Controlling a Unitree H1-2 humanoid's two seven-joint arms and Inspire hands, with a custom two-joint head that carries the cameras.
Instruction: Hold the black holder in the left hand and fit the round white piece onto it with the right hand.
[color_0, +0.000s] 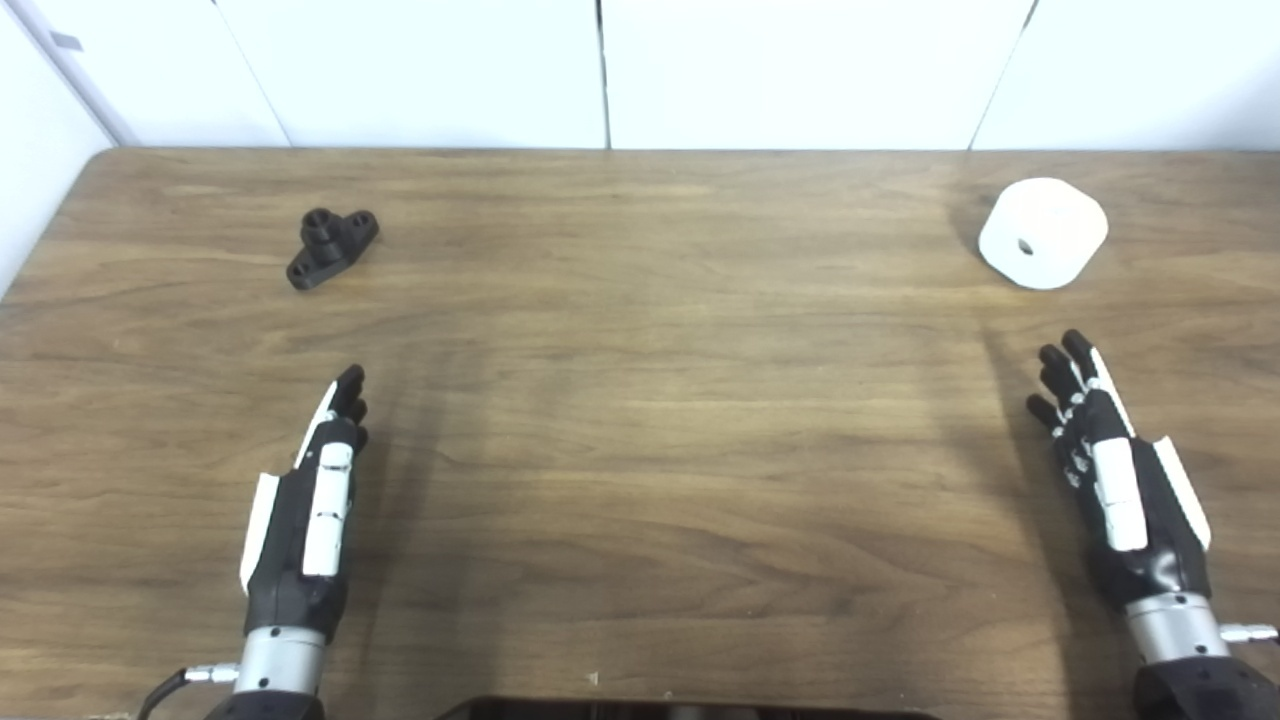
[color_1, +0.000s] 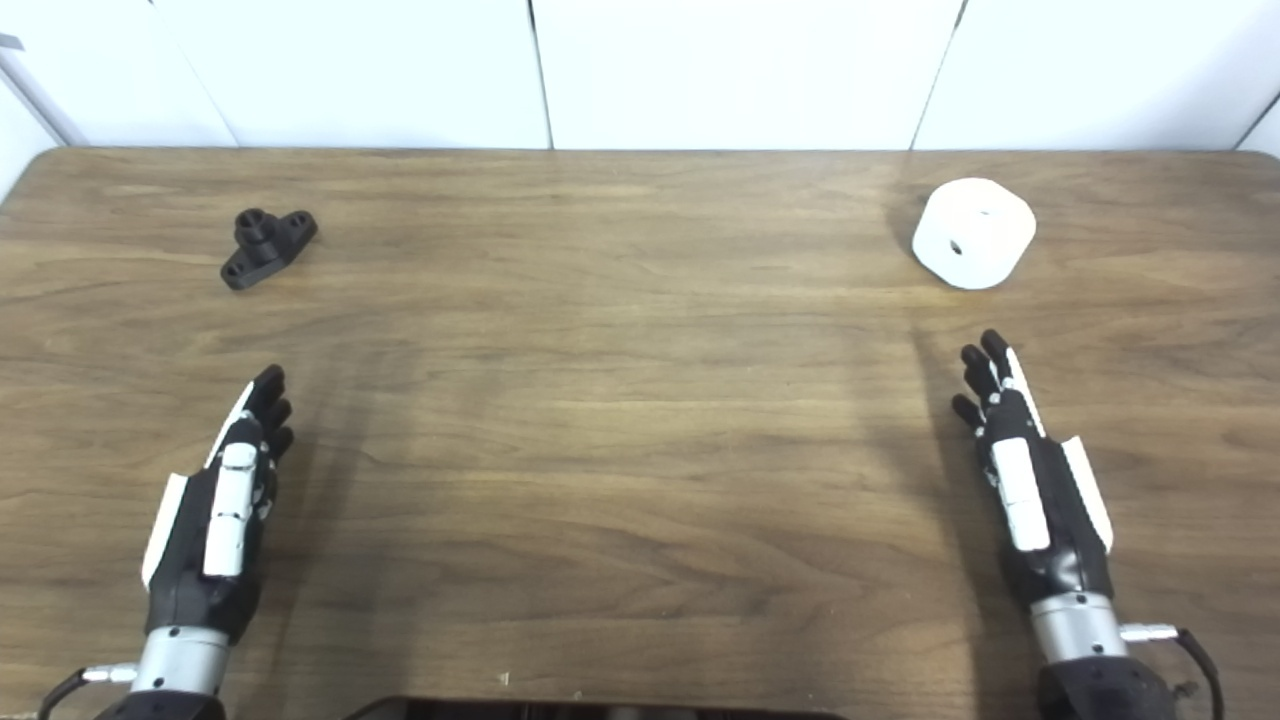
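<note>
While both hands (color_0: 305, 510) (color_0: 1120, 470) hover empty, fingers (color_0: 1060, 375) extended, black holder (color_0: 330, 245) far-left, white piece (color_0: 1042, 232) far-right.

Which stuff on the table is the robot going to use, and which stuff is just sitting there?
For the job:
- black holder, far left
- round white piece, far right
- left hand and right hand, both open and holding nothing

Just there:
- wooden table
- white wall panels behind it
</note>
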